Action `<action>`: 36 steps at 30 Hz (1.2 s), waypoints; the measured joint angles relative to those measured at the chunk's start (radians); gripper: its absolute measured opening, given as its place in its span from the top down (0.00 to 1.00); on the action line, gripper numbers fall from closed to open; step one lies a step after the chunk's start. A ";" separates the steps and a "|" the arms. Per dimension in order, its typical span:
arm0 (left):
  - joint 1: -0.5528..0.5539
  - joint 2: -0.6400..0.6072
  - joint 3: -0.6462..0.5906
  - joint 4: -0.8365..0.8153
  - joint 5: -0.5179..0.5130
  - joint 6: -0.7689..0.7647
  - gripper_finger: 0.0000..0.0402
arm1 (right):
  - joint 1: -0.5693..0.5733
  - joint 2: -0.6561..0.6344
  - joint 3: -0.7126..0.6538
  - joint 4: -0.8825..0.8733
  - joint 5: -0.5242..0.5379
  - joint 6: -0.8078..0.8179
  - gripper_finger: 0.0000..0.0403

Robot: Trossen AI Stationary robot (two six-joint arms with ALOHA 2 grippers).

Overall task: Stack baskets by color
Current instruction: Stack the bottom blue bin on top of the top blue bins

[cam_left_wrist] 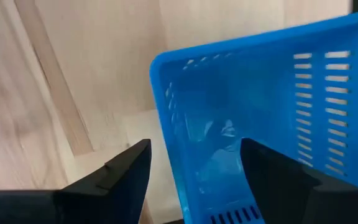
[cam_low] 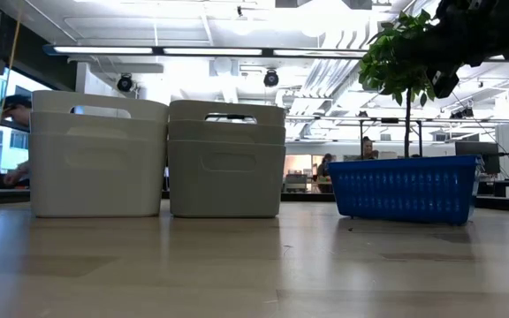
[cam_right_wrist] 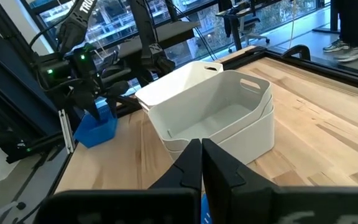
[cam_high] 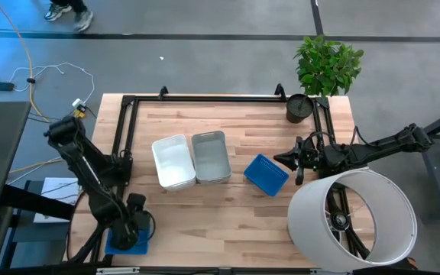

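Note:
A blue basket sits at the table's near left corner. My left gripper hangs over it, pointing down and open. In the left wrist view one finger stands outside the basket's end wall and the other over its inside. Mid-table a white nested stack of baskets and a grey nested stack stand side by side on their bottoms. A second blue basket rests to their right. My right gripper waits shut just right of that basket, above the table.
A big white cylinder with a wheel inside fills the near right corner. A black plant pot with a green plant stands at the far right. A black frame runs along the far and left edges. Bare wood lies in front of the stacks.

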 joint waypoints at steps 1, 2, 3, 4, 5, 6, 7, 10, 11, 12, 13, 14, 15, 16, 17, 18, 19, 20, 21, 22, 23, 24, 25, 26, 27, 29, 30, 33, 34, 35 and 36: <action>-0.001 0.011 0.000 -0.002 0.000 -0.005 0.42 | 0.000 0.000 0.000 -0.002 0.000 0.000 1.00; -0.002 0.020 0.000 -0.004 -0.001 -0.015 0.42 | 0.000 0.000 0.000 -0.003 -0.001 0.000 1.00; -0.002 0.029 0.000 -0.006 -0.006 -0.031 0.42 | 0.000 0.000 0.000 -0.006 -0.001 0.000 1.00; -0.002 0.035 0.000 -0.010 -0.015 -0.047 0.42 | 0.000 0.000 0.000 -0.008 -0.001 0.000 1.00; -0.002 0.041 -0.001 -0.015 -0.023 -0.053 0.42 | 0.000 0.000 0.000 -0.008 -0.001 0.000 1.00; -0.002 0.047 -0.001 -0.017 -0.026 -0.053 0.43 | 0.000 0.000 0.000 -0.008 -0.001 0.000 1.00; -0.001 0.052 -0.001 -0.017 -0.031 -0.050 0.44 | 0.000 0.000 0.000 -0.008 -0.001 0.000 1.00; -0.002 0.067 -0.001 -0.023 -0.048 -0.046 0.49 | 0.000 0.000 0.000 -0.008 -0.001 0.000 1.00; -0.002 0.072 -0.001 -0.023 -0.048 -0.045 0.51 | 0.000 0.000 0.000 -0.008 -0.001 0.000 1.00; -0.002 0.075 -0.001 -0.024 -0.048 -0.048 0.54 | 0.000 0.000 0.000 -0.008 -0.001 0.000 1.00; -0.002 0.078 -0.001 -0.024 -0.048 -0.050 0.56 | 0.000 0.000 0.000 -0.009 -0.001 0.000 1.00; -0.001 0.080 -0.001 -0.025 -0.049 -0.048 0.60 | 0.000 0.000 0.000 -0.010 -0.001 0.000 1.00; -0.001 0.080 -0.001 -0.027 -0.049 -0.033 0.63 | 0.000 0.000 0.000 -0.010 -0.001 0.000 1.00; -0.001 0.080 -0.001 -0.029 -0.052 -0.012 0.67 | 0.000 0.000 0.000 -0.010 -0.001 0.000 1.00; 0.000 0.080 -0.001 -0.031 -0.052 0.003 0.71 | 0.000 0.000 0.000 -0.013 -0.001 0.000 1.00; 0.003 0.080 -0.001 -0.035 -0.053 0.021 0.75 | 0.000 0.000 0.000 -0.015 -0.001 0.000 1.00; 0.008 0.077 -0.001 -0.039 -0.053 0.042 0.80 | 0.000 0.000 0.000 -0.015 -0.001 0.000 1.00; 0.013 0.072 -0.001 -0.042 -0.054 0.064 0.85 | 0.000 -0.001 0.000 -0.015 -0.001 0.000 1.00; 0.018 0.066 -0.001 -0.042 -0.058 0.084 0.90 | 0.000 -0.001 0.000 -0.015 -0.001 0.000 1.00; 0.024 0.058 -0.001 -0.040 -0.060 0.098 0.94 | 0.000 -0.001 0.000 -0.015 -0.001 0.000 1.00; 0.032 0.046 -0.001 -0.036 -0.061 0.107 0.97 | 0.000 -0.001 0.000 -0.015 -0.001 0.000 1.00; 0.040 0.033 -0.001 -0.035 -0.070 0.110 0.98 | 0.000 -0.001 0.000 -0.015 -0.001 0.000 1.00; 0.047 0.018 -0.001 -0.040 -0.077 0.114 0.98 | 0.000 -0.001 0.000 -0.015 -0.001 0.000 1.00; 0.054 0.001 -0.001 -0.043 -0.084 0.123 0.97 | 0.000 -0.001 0.000 -0.015 -0.002 0.000 1.00; 0.059 -0.018 0.000 -0.043 -0.093 0.135 0.97 | 0.000 -0.001 0.000 -0.015 -0.002 0.000 1.00; 0.073 -0.067 0.011 -0.042 -0.113 0.162 0.99 | 0.000 -0.001 0.000 -0.014 -0.011 0.000 1.00; 0.080 -0.094 0.018 -0.041 -0.120 0.175 0.99 | 0.000 -0.001 0.000 -0.014 -0.019 0.000 1.00; 0.107 -0.185 0.040 -0.042 -0.140 0.222 0.99 | 0.000 -0.001 0.000 -0.007 -0.035 0.000 1.00; 0.118 -0.216 0.049 -0.041 -0.150 0.232 0.99 | 0.000 -0.001 0.000 -0.007 -0.035 0.000 1.00; 0.131 -0.247 0.057 -0.040 -0.160 0.237 1.00 | 0.000 -0.001 0.000 -0.007 -0.035 0.000 1.00; 0.144 -0.279 0.065 -0.040 -0.172 0.238 1.00 | 0.000 -0.001 0.000 -0.007 -0.035 0.000 1.00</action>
